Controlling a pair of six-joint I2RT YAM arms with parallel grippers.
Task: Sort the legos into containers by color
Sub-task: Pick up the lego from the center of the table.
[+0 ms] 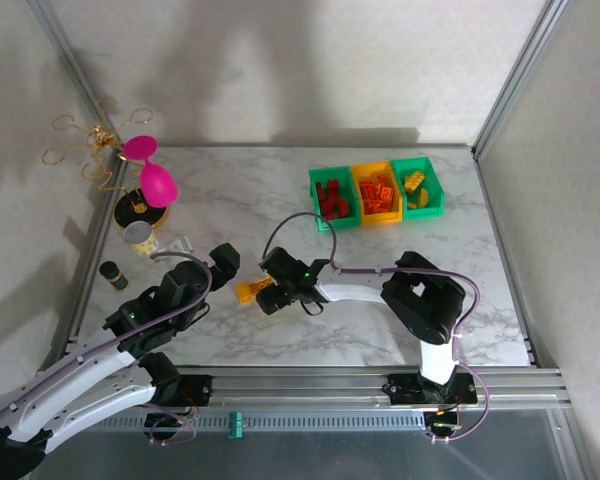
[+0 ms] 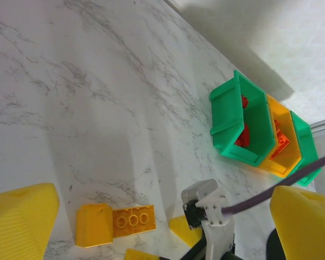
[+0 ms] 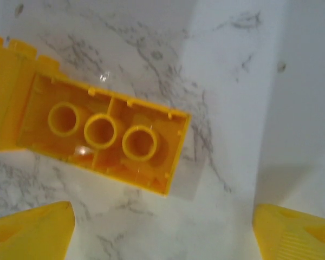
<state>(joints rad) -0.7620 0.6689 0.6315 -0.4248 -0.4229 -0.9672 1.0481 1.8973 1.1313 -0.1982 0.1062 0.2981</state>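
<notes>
So the yellow brick (image 3: 103,135) is lying belly-up on the counter (image 1: 230,200), with the hollow side and its three little tubes facing up. It's a bit left of the middle and closer to the near edge than the far one. There's a second yellow piece (image 2: 93,225) butted against one end, and I honestly can't tell if they're clicked together or just touching. The right gripper (image 3: 162,211) sits just beside it with its yellow fingers (image 3: 27,233) spread wide and nothing between them. The brick is ahead of the tips rather than inside them, so my read is it's lining up for a grab. Being upside down probably doesn't hurt, since the long flat sides are what the fingers would squeeze anyway. The left gripper (image 2: 165,189) hangs near the brick's other side, also wide open and empty, which looks to me like it's just keeping clear. The containers (image 1: 375,193) are well apart from all this, up by the far edge toward the right corner. Reds are in the green one nearest the middle, oranges in the yellow one, and yellows in the green one at the right end. So this brick presumably belongs in that right-end one. One risk I'd flag: if the extra piece is only resting there, it may get knocked aside or left behind.
</notes>
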